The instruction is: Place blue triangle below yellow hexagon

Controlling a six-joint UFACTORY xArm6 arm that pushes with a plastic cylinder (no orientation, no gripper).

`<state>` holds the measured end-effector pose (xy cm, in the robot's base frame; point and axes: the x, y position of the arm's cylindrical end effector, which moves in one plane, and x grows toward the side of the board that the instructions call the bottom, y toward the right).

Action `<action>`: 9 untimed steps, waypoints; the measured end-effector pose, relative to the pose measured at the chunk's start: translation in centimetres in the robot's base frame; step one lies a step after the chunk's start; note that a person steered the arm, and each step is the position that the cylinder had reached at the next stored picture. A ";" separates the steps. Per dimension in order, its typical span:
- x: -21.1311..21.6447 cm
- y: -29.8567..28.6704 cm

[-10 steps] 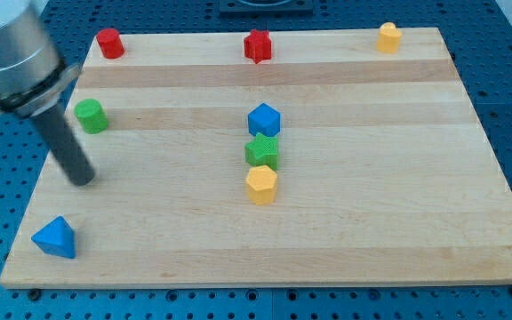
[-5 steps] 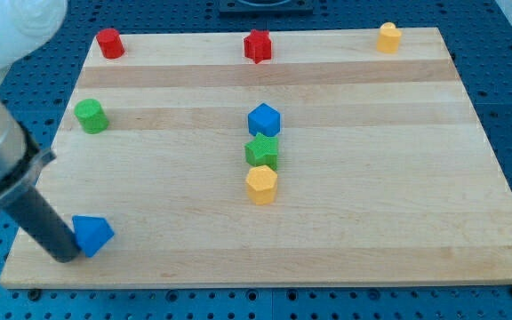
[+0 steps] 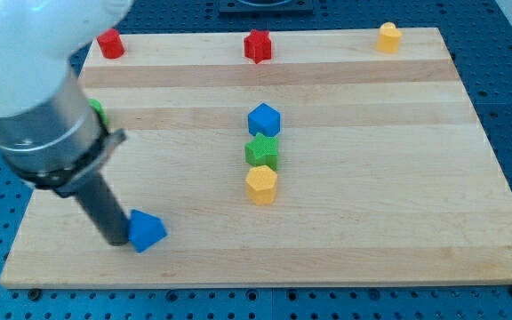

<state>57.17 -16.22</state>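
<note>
The blue triangle (image 3: 147, 230) lies near the board's bottom left. My tip (image 3: 117, 238) touches its left side. The yellow hexagon (image 3: 261, 184) sits at the board's middle, well to the right of the triangle and a little higher. A green star-shaped block (image 3: 262, 151) and a blue hexagon (image 3: 263, 119) stand in a column directly above the yellow hexagon.
A red cylinder (image 3: 109, 43) sits at the top left, a red star (image 3: 257, 45) at the top middle and a yellow block (image 3: 388, 36) at the top right. A green cylinder (image 3: 97, 110) is mostly hidden behind the arm. The wooden board's (image 3: 398, 213) bottom edge runs just below the triangle.
My tip has swept down and then right along the bottom of the board, pushing the blue triangle rightward from the bottom left corner. The other blocks have not moved.
</note>
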 end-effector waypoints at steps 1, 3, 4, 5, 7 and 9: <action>0.0 4.4; 0.2 9.0; 2.1 9.2; 2.3 10.5; 1.0 11.1; 0.4 11.5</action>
<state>57.56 -4.77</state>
